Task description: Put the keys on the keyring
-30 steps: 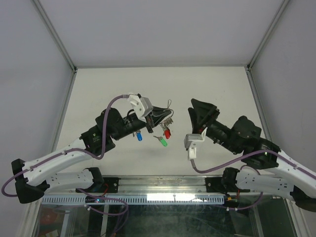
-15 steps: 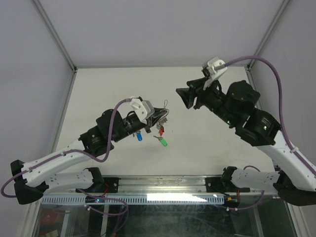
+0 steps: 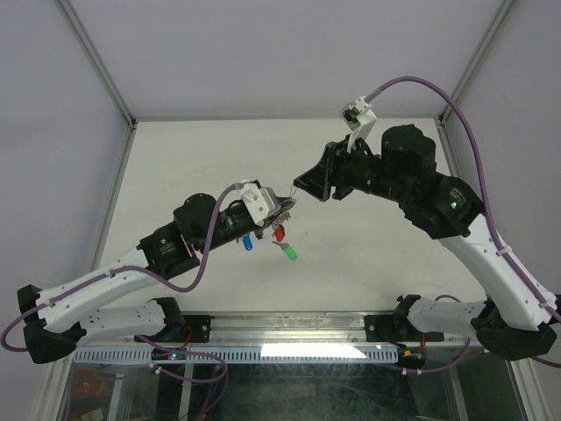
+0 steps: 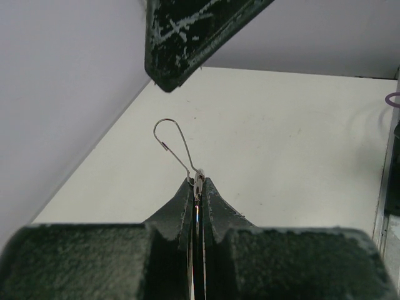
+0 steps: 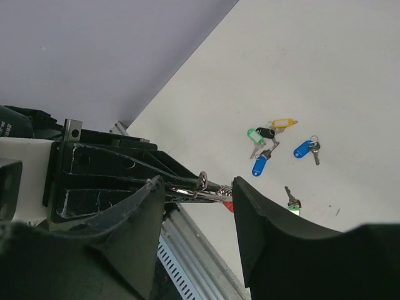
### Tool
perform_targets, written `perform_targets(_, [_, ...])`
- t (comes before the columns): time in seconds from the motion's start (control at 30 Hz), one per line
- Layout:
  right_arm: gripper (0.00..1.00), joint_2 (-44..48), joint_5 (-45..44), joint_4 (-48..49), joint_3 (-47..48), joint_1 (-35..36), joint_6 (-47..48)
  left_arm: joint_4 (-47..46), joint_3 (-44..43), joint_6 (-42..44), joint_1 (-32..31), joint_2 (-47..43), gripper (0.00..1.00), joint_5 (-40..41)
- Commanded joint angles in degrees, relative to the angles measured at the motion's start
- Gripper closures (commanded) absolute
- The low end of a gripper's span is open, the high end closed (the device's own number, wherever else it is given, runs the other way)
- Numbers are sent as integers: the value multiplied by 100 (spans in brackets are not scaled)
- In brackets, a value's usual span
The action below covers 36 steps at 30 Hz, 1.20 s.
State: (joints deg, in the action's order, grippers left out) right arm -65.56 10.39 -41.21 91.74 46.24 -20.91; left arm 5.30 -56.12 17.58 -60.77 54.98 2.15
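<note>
The left arm (image 3: 114, 281) stretches from its base at the near left corner, low across the counter (image 3: 175, 158) toward the middle, with its wrist roughly level. The left fingers (image 3: 282, 207) are pressed together on the keyring (image 4: 172, 134), a thin silver wire loop that pokes out past their tips and is held up over the counter's middle. A red-capped key (image 3: 280, 234) hangs from the ring just below those tips.

The right arm (image 3: 491, 254) rises steeply from the near right corner, bends at a high elbow, then reaches down and leftward. The right fingers (image 3: 305, 182) stand apart and grip nothing. In the left wrist view one of them hangs just above the wire loop without touching it.

Below, loose keys (image 5: 269, 134) with green, black, yellow and blue caps lie bunched on the counter. A green-capped key (image 3: 290, 253) lies a little apart from them, and a blue-capped key (image 3: 248, 243) lies beside the left wrist.

Both sets of fingertips come close together over the counter's middle, well apart from the far edge and both side edges. Bare surface runs behind them to the far edge. The right arm's cable (image 3: 438, 92) loops high above the far right corner.
</note>
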Motion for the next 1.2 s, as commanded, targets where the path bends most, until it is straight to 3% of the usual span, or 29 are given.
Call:
perform_targets(0.0, [50, -49, 562, 4, 104, -81, -181, -203, -373, 184, -31, -69, 100, -227])
perform_targets(0.23, [51, -159, 836, 190, -60, -156, -185, -200, -429, 157, -31, -24, 100, -369])
perform_targets(0.37, [57, -230, 992, 258, -60, -192, -186, -201, -412, 138, -31, -7, 100, -392])
perform_targets(0.6, [76, -255, 1200, 307, -87, -262, -199, -203, -429, 131, -31, -5, 100, -366])
perform_targets(0.8, [98, -122, 1247, 424, -160, -297, -166, -283, -356, 31, -32, -62, 100, -291])
perform_targets(0.87, [100, -17, 1244, 605, -269, -294, -180, -388, -286, -54, -31, -106, 86, -247])
perform_targets(0.97, [100, 104, 1130, 847, -424, -299, -222, -617, -165, -215, -31, -182, 72, -155])
perform_targets(1.17, [100, 254, 767, 1152, -579, -300, -346, -1213, 24, -536, -31, -220, 60, -119])
